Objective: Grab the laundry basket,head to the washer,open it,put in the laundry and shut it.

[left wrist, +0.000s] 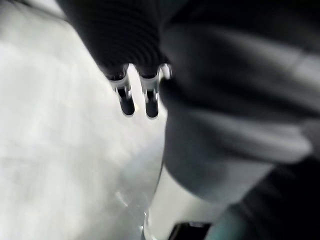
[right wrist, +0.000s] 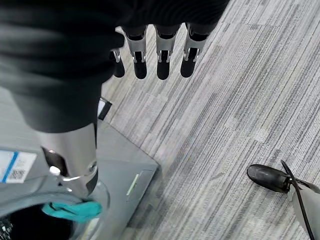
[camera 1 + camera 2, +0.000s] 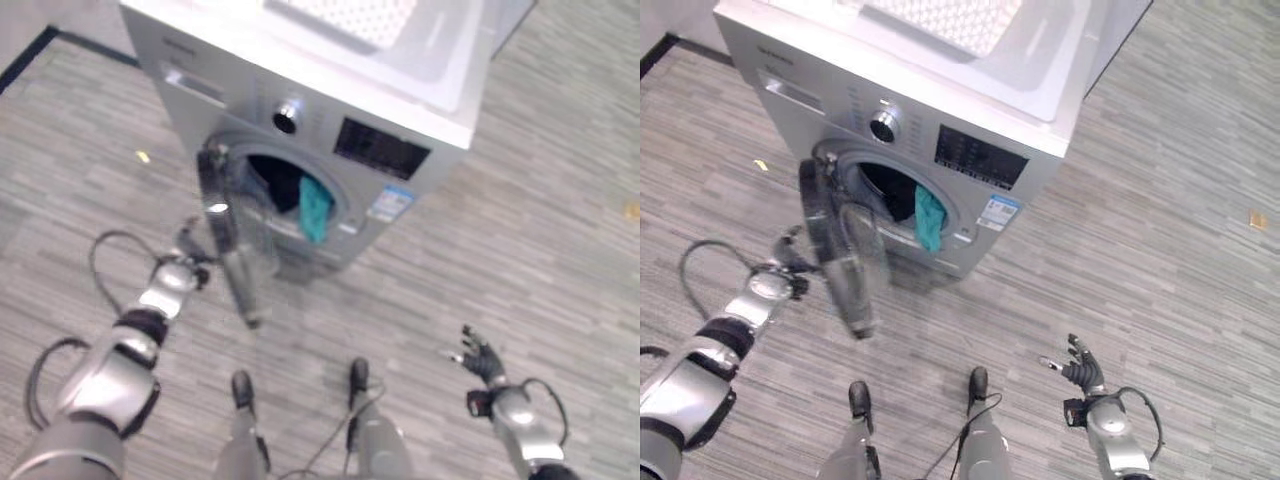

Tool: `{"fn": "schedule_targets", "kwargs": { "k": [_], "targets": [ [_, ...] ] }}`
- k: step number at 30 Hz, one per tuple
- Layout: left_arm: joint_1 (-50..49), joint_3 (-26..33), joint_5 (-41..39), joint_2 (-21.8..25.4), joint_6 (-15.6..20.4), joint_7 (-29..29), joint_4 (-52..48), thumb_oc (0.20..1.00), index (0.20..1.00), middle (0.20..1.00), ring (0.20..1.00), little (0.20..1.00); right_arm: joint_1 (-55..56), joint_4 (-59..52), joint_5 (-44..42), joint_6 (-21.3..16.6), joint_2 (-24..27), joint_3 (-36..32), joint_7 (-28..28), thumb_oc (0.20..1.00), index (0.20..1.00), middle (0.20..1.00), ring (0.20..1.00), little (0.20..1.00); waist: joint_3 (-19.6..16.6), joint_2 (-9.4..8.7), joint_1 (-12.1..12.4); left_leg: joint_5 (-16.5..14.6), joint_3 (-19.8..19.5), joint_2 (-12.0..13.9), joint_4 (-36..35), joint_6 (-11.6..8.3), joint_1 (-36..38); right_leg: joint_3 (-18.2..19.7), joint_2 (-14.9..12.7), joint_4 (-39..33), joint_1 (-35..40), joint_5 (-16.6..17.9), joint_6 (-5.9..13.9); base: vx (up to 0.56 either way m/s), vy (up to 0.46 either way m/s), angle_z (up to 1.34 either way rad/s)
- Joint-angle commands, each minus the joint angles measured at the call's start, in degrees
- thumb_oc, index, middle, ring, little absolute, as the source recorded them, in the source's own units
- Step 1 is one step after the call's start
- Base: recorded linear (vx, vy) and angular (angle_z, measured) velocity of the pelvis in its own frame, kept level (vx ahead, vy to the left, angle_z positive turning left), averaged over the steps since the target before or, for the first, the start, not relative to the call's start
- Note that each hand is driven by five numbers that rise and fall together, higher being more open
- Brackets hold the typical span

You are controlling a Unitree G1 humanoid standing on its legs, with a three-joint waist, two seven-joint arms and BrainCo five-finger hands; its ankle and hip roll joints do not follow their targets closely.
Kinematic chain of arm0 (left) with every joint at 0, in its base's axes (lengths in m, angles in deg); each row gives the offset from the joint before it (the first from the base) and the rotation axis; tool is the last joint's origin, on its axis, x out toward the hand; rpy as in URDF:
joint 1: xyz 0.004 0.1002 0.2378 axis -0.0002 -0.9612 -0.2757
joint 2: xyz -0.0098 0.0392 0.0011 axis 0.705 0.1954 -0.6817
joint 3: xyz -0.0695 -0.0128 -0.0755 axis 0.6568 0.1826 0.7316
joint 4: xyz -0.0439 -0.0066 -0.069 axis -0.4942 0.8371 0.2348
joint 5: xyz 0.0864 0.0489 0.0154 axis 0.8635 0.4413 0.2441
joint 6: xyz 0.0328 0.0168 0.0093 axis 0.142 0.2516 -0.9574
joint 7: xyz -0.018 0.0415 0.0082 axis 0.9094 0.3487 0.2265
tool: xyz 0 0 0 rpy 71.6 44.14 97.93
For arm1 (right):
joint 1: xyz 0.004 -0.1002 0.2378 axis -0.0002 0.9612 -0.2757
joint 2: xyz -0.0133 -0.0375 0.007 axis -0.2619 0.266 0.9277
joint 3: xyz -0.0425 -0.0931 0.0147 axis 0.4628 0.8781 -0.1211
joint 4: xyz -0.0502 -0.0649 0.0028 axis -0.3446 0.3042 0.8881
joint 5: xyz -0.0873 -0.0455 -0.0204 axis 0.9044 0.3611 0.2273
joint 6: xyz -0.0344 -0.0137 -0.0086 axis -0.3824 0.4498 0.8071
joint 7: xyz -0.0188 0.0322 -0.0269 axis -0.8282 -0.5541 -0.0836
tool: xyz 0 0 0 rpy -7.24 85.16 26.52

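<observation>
Washer (image 3: 330, 110), silver front-loader, stands on grey striped floor (image 3: 520, 250), its round door (image 3: 228, 240) swung out toward the robot's left, roughly edge-on in the head views. Drum opening (image 3: 902, 195) is exposed: dark laundry (image 3: 283, 188) sits inside and a teal cloth (image 3: 315, 208) hangs over the lower rim of the opening, partly out. White perforated laundry basket (image 3: 960, 18) rests on top of the washer, at the upper edge of both head views. Left hand (image 3: 188, 247) is at the outer face of the open door, just beside it near mid-height; whether it touches the door cannot be told. In the left wrist view two dark-tipped fingers (image 1: 126, 100) point out fairly straight, the rest hidden behind the dark cover, but that hand is open, not closed on anything. Right hand (image 3: 1078, 368) hangs low on the robot's right, well apart from the washer, over bare floor, fingers spread and relaxed, holding nothing; right wrist view shows its fingertips (image 2: 162, 67) straight in a row, with the washer's lower front corner and the teal cloth past them. Small yellow scrap (image 3: 143, 156) lies on the floor left of the washer, another (image 3: 1257, 219) far right.
</observation>
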Motion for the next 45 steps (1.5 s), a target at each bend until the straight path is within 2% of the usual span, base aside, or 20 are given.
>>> {"fn": "schedule_targets", "kwargs": {
  "k": [1, 11, 19, 20, 21, 23, 24, 27, 28, 29, 30, 32, 35, 36, 37, 39, 41, 42, 43, 45],
  "targets": [
    [13.6, 0.0, -1.8, -15.1, 10.7, -5.7, -6.5, 1.000, 1.000, 1.000, 1.000, 1.000, -0.1, 1.0, 0.9, -0.8, 4.9, -2.3, -0.6, 1.000, 1.000, 1.000, 1.000, 1.000, -1.3, 4.55, -4.3, -3.5, -0.5, 6.5, 0.7, -2.93, 2.7, 1.5, 0.4, 0.0, 0.5, -2.8, 3.27, 0.02, -0.007, -0.17],
    [13.7, -4.6, 0.5, -20.9, 10.6, -7.5, -11.0, 1.000, 1.000, 1.000, 1.000, 1.000, 1.6, 2.2, 1.5, 0.0, 4.7, -2.0, -2.3, 1.000, 1.000, 1.000, 1.000, 1.000, -2.2, 6.38, -4.5, -4.2, 0.2, 5.8, 0.7, -2.71, 5.2, 1.7, 0.0, 0.0, 2.9, -3.5, 3.15, 0.03, 0.003, -0.13],
    [13.7, -4.7, 1.4, -20.6, 11.3, -7.2, -10.9, 1.000, 1.000, 1.000, 1.000, 1.000, 2.6, 2.4, 1.5, -0.1, 4.4, -1.5, -3.0, 1.000, 1.000, 1.000, 1.000, 1.000, -2.8, 6.81, -4.9, -4.4, 0.4, 5.5, 0.7, -2.62, 5.7, 2.0, -0.1, 0.0, 3.2, -3.7, 3.13, 0.00, -0.001, -0.01],
    [9.3, -4.1, -1.9, -16.9, 13.2, -9.2, -18.3, 1.000, 1.000, 1.000, 1.000, 1.000, 3.2, 3.4, 1.9, -0.2, 4.0, -1.8, -3.1, 1.000, 1.000, 1.000, 1.000, 1.000, -3.0, 7.04, -4.3, -4.4, 0.2, 5.4, 0.7, -2.55, 5.9, 1.8, -0.2, 0.0, 3.6, -3.7, 3.10, 0.00, 0.000, 0.00],
    [9.3, -4.1, -1.9, -16.9, 13.2, -9.2, -18.3, 1.000, 1.000, 1.000, 1.000, 1.000, 3.2, 3.4, 1.9, -0.2, 4.0, -1.8, -3.1, 1.000, 1.000, 1.000, 1.000, 1.000, -3.1, 7.05, -4.3, -4.4, 0.2, 5.4, 0.7, -2.55, 5.8, 1.8, -0.2, 0.0, 3.6, -3.7, 3.11, 0.01, -0.034, -0.07],
    [3.2, -2.5, -6.7, -13.4, 14.4, -11.9, -24.3, 1.000, 1.000, 1.000, 1.000, 1.000, 4.4, 4.2, 2.2, -0.5, 3.1, -2.4, -3.3, 1.000, 1.000, 1.000, 1.000, 1.000, -3.3, 7.20, -3.6, -4.4, 0.1, 5.3, 0.7, -2.60, 6.3, 1.5, -0.1, 0.0, 4.4, -4.0, 3.01, 0.03, -0.037, -0.02],
    [-5.5, 1.0, -11.7, -10.0, 15.2, -15.0, -30.0, 1.000, 1.000, 1.000, 1.000, 1.000, 5.9, 4.7, 2.5, -0.7, 1.8, -3.1, -3.7, 1.000, 1.000, 1.000, 1.000, 1.000, -3.8, 7.20, -2.7, -4.6, 0.0, 5.5, 0.7, -2.65, 7.2, 1.1, -0.1, 0.0, 5.5, -4.4, 2.84, 0.07, -0.062, 0.10],
    [-17.9, 6.3, -13.5, -7.5, 16.3, -17.7, -35.0, 1.000, 1.000, 1.000, 1.000, 1.000, 7.6, 7.7, 3.1, -1.3, -0.7, -3.8, -4.6, 1.000, 1.000, 1.000, 1.000, 1.000, -4.4, 7.01, -1.0, -4.9, -0.2, 5.6, 0.7, -2.68, 8.9, 0.6, 0.1, 0.0, 7.7, -5.2, 2.48, 0.07, -0.044, 0.00],
    [-17.9, 6.3, -13.5, -7.5, 16.3, -17.7, -35.0, 1.000, 1.000, 1.000, 1.000, 1.000, 7.6, 7.7, 3.1, -1.3, -0.7, -3.8, -4.6, 1.000, 1.000, 1.000, 1.000, 1.000, -4.3, 7.01, -1.0, -4.9, -0.2, 5.6, 0.7, -2.68, 8.9, 0.5, 0.1, 0.0, 7.8, -5.2, 2.49, 0.07, -0.070, 0.30],
    [-28.7, 10.2, -13.2, -6.2, 16.4, -19.7, -35.1, 1.000, 1.000, 1.000, 1.000, 1.000, 8.1, 11.5, 3.3, -1.8, -2.7, -4.2, -5.0, 1.000, 1.000, 1.000, 1.000, 1.000, -4.7, 7.09, 1.0, -5.1, -0.4, 5.8, 0.7, -2.66, 10.8, -0.2, 0.4, 0.0, 10.1, -6.0, 2.10, 0.05, -0.054, 0.21],
    [-28.8, 10.3, -13.2, -6.2, 16.4, -19.7, -35.1, 1.000, 1.000, 1.000, 1.000, 1.000, 8.1, 11.6, 3.3, -1.9, -2.7, -4.2, -5.0, 1.000, 1.000, 1.000, 1.000, 1.000, -4.7, 7.07, 1.0, -5.1, -0.4, 5.8, 0.7, -2.68, 10.9, -0.2, 0.4, 0.0, 10.2, -6.1, 2.10, 0.08, -0.081, 0.32],
    [-38.0, 16.0, -12.3, -5.5, 17.2, -21.1, -32.2, 1.000, 1.000, 1.000, 1.000, 1.000, 8.3, 14.5, 3.4, -2.2, -4.3, -4.5, -5.5, 1.000, 1.000, 1.000, 1.000, 1.000, -5.4, 7.08, 3.0, -5.4, -0.5, 6.1, 0.7, -2.81, 13.0, -1.0, 0.8, 0.0, 12.8, -7.0, 1.88, 0.05, -0.060, 0.16],
    [-46.7, 21.0, -10.3, -5.9, 16.8, -21.3, -26.0, 1.000, 1.000, 1.000, 1.000, 1.000, 8.5, 17.0, 2.6, -2.5, -5.6, -4.8, -6.5, 1.000, 1.000, 1.000, 1.000, 1.000, -6.3, 7.45, 5.2, -5.3, -1.0, 6.2, 0.7, -2.67, 14.6, -2.2, 1.1, 0.0, 15.2, -7.9, 1.41, 0.02, -0.043, 0.11],
    [-46.7, 21.0, -10.3, -5.9, 16.8, -21.3, -26.1, 1.000, 1.000, 1.000, 1.000, 1.000, 8.5, 17.1, 2.6, -2.6, -5.6, -4.8, -6.5, 1.000, 1.000, 1.000, 1.000, 1.000, -6.2, 7.46, 5.2, -5.4, -1.0, 6.2, 0.7, -2.68, 14.7, -2.2, 1.2, 0.0, 15.3, -8.0, 1.41, 0.01, -0.044, 0.22],
    [-52.0, 24.7, -8.0, -7.0, 16.1, -20.5, -21.3, 1.000, 1.000, 1.000, 1.000, 1.000, 7.9, 19.0, 1.7, -2.6, -6.4, -5.2, -6.5, 1.000, 1.000, 1.000, 1.000, 1.000, -6.6, 7.74, 6.8, -5.3, -1.6, 6.4, 0.7, -2.57, 15.9, -3.0, 1.5, 0.0, 16.8, -8.4, 1.15, -0.01, -0.031, 0.14],
    [-52.9, 25.8, -7.2, -7.9, 15.9, -20.2, -18.2, 1.000, 1.000, 1.000, 1.000, 1.000, 7.8, 20.1, 1.3, -2.6, -6.6, -5.1, -6.5, 1.000, 1.000, 1.000, 1.000, 1.000, -6.6, 7.76, 7.2, -5.3, -1.7, 6.4, 0.7, -2.56, 16.3, -3.1, 1.6, 0.0, 17.5, -8.6, 1.04, -0.01, -0.037, 0.09],
    [-53.3, 28.6, -3.8, -9.8, 15.7, -17.7, -9.3, 1.000, 1.000, 1.000, 1.000, 1.000, 7.1, 22.6, 1.2, -2.7, -7.2, -5.0, -6.0, 1.000, 1.000, 1.000, 1.000, 1.000, -6.6, 7.65, 8.3, -5.1, -2.2, 6.5, 0.7, -2.56, 17.1, -3.6, 1.8, 0.0, 18.6, -8.9, 0.80, -0.02, -0.046, 0.06],
    [-53.0, 31.3, -1.0, -11.6, 15.4, -15.1, -0.1, 1.000, 1.000, 1.000, 1.000, 1.000, 7.1, 24.4, 1.9, -2.5, -7.7, -4.4, -5.5, 1.000, 1.000, 1.000, 1.000, 1.000, -6.4, 7.48, 9.1, -5.1, -2.4, 6.6, 0.8, -2.62, 17.9, -4.0, 1.9, 0.0, 19.8, -9.3, 0.58, -0.02, -0.032, 0.06],
    [-52.9, 31.3, -1.0, -11.6, 15.4, -15.1, 0.0, 1.000, 1.000, 1.000, 1.000, 1.000, 7.1, 24.4, 1.9, -2.5, -7.7, -4.5, -5.5, 1.000, 1.000, 1.000, 1.000, 1.000, -6.5, 7.45, 9.1, -5.0, -2.5, 6.6, 0.7, -2.59, 17.7, -4.0, 1.9, 0.0, 19.6, -9.3, 0.59, -0.01, -0.032, 0.03],
    [-52.5, 34.8, -0.3, -13.2, 14.9, -12.8, 9.2, 1.000, 1.000, 1.000, 1.000, 1.000, 6.5, 27.6, 3.1, -2.1, -8.5, -3.9, -4.4, 1.000, 1.000, 1.000, 1.000, 1.000, -6.5, 7.08, 10.0, -5.3, -2.9, 6.7, 1.0, -2.65, 18.5, -4.6, 2.1, 0.0, 20.8, -9.6, 0.37, 0.00, -0.039, 0.06]
  ]
}}
